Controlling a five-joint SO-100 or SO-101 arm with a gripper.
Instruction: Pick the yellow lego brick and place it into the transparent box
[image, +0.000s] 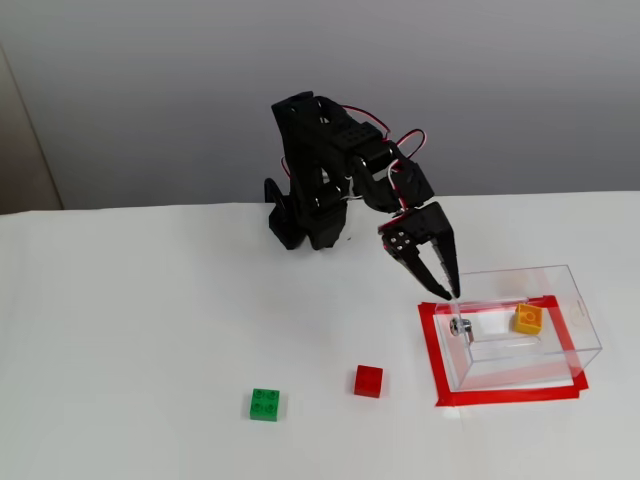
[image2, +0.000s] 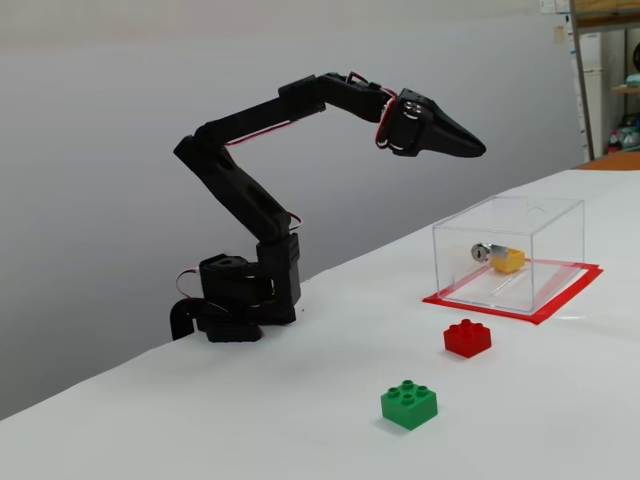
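Note:
The yellow lego brick (image: 529, 319) (image2: 508, 261) lies on the floor of the transparent box (image: 586, 322) (image2: 545, 228), near its far right corner in a fixed view. The box's small metal knob (image: 459, 327) (image2: 482, 252) sits on its left wall. My gripper (image: 444, 294) (image2: 478, 151) hangs in the air just outside the box's near-left corner, above rim height, pointing more sideways than down. Its fingers are shut and hold nothing.
A red tape frame (image: 500, 395) (image2: 562, 300) outlines the box. A red brick (image: 368, 381) (image2: 467, 338) and a green brick (image: 265, 404) (image2: 409, 404) lie on the white table left of the box. The arm's base (image: 300, 215) (image2: 235, 305) stands at the back.

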